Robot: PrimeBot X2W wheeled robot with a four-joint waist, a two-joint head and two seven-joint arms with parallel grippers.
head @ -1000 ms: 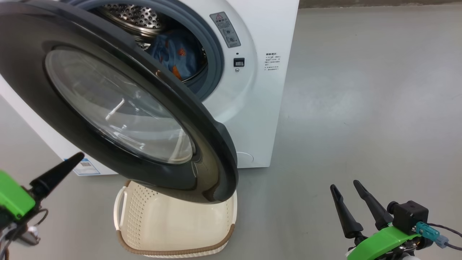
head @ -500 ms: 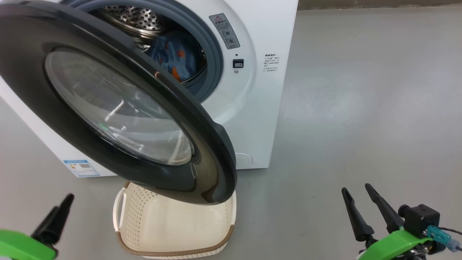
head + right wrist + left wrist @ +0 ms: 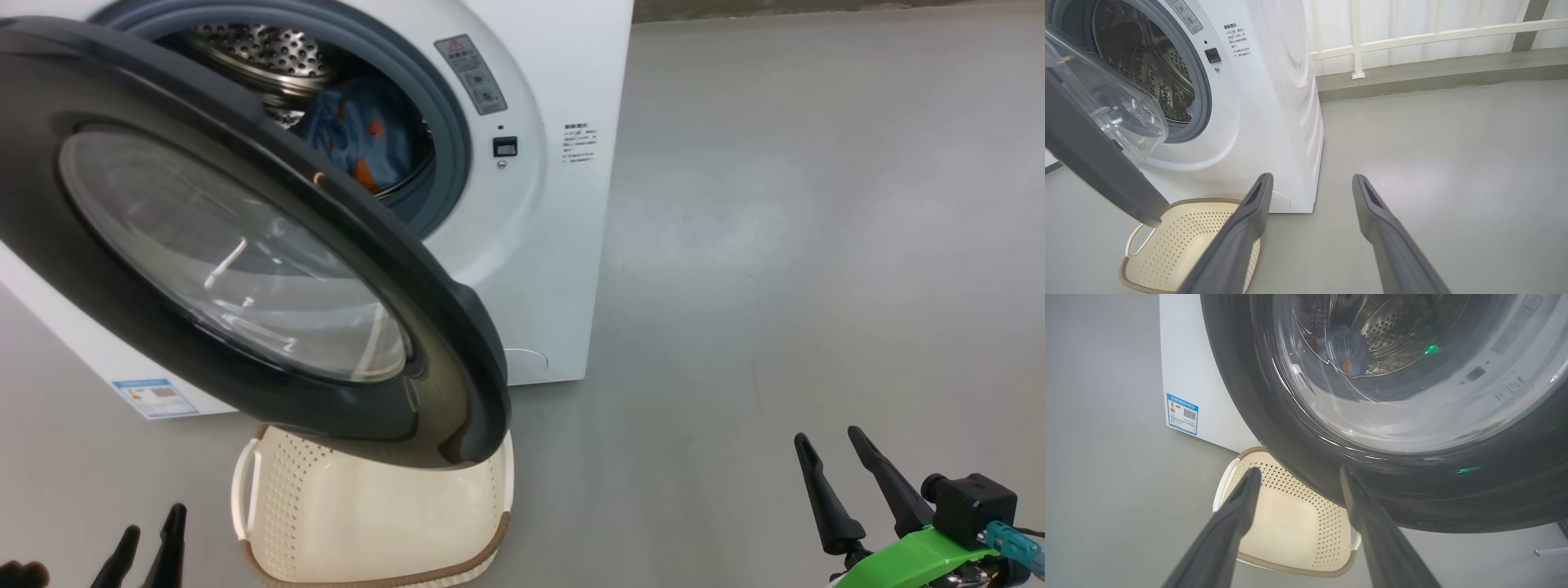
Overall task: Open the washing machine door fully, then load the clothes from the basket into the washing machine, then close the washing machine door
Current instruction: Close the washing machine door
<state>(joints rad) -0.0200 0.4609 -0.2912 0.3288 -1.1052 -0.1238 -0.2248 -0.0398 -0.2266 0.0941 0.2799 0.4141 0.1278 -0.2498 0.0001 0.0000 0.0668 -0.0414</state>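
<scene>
**Head view: washing machine door [image 3: 237, 253] hangs open**

Clothes [image 3: 355, 139] lie inside the washing machine [image 3: 555, 245]; the basket [image 3: 367, 523] sits below the door. Left wrist view: left hand [image 3: 1299, 469] released, near the door rim. Right wrist view: right hand [image 3: 1311, 176] released, over the floor [image 3: 1453, 163].

Head view: high up, tilted forward and down. The washing machine door [image 3: 237, 253] sits close to the lens; drum [image 3: 261, 57] seen past its upper edge, grey floor [image 3: 816, 245] off right.

Left wrist view: low, very near the door's outer face, aimed forward and somewhat down through the glass into the same drum.

Right wrist view: farther back on the right, low, facing the washing machine [image 3: 1274, 102] front corner and side, railing [image 3: 1355, 41] beyond.

All three share the basket [image 3: 277, 498] beneath the door's lower edge.
</scene>
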